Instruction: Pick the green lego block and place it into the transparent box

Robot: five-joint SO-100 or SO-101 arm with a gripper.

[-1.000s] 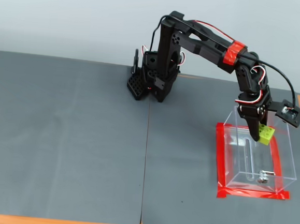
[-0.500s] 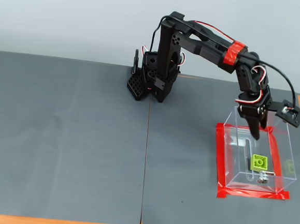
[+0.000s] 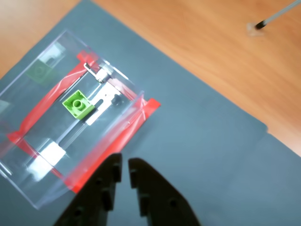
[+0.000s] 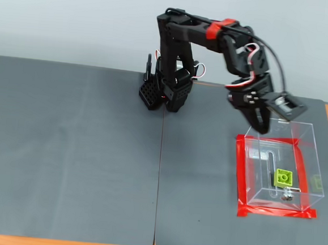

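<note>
Where the fixed view takes in the whole scene, we see a pale blue-grey wall (image 4: 75,19) behind a wooden table (image 4: 58,244), its orange-brown top showing only as thin strips at the front and side edges. Most of the table is covered by two dark grey mats (image 4: 71,149) laid side by side, their seam running from front to back just under the arm's base. In the wrist view the bare wood fills the upper right, and the mat's edge cuts diagonally across it. We see the black arm (image 4: 178,55) standing at the far edge of the mats, with a red part at its elbow, reaching to the right in the fixed view. The transparent box (image 4: 311,168) sits on the right-hand mat, upright and open at the top, with red tape (image 4: 276,212) framing its base on the mat. Inside it, on the floor of the box, lies the green lego block (image 4: 284,177), hollow underside up, touching a thin metal strip (image 3: 106,99) that runs along the bottom; in the wrist view the block (image 3: 78,104) rests left of that strip's wider end. We see the tool (image 3: 125,172) empty, its two black fingers nearly pressed together with only a narrow gap between them, held above the box's far wall in the fixed view (image 4: 262,127).
</note>
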